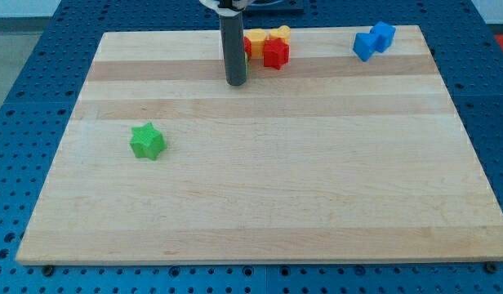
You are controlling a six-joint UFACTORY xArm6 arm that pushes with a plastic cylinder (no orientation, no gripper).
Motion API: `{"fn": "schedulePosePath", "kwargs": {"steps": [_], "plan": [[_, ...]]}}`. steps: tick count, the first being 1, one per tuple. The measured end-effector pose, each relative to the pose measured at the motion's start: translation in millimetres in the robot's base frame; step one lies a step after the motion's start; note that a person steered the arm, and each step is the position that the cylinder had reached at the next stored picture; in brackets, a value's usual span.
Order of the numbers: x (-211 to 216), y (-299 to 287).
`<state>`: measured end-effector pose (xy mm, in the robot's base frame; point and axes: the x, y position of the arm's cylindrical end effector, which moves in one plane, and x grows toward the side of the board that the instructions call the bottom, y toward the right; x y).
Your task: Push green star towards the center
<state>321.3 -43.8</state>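
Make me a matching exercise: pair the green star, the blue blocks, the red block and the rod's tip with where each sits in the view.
Things:
1. green star
2. blue blocks
3. red block
4. my tip

Places:
A. top right corner of the board
B. left side, alone
C. top middle, just left of the red and yellow cluster
D. top middle, touching the yellow blocks

Pairs: 1-B, 2-A, 3-D, 4-C

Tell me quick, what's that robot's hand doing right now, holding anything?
No hand: just a rod. My tip holds nothing, resting near the red and yellow blocks, far from the green star.
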Motion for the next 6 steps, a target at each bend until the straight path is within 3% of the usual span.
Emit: {"fn": "schedulePosePath", "kwargs": {"steps": [2,4,6], "plan": [[12.9,-22.0],[30.2,-108.4],[80.1,-169.4]]}}
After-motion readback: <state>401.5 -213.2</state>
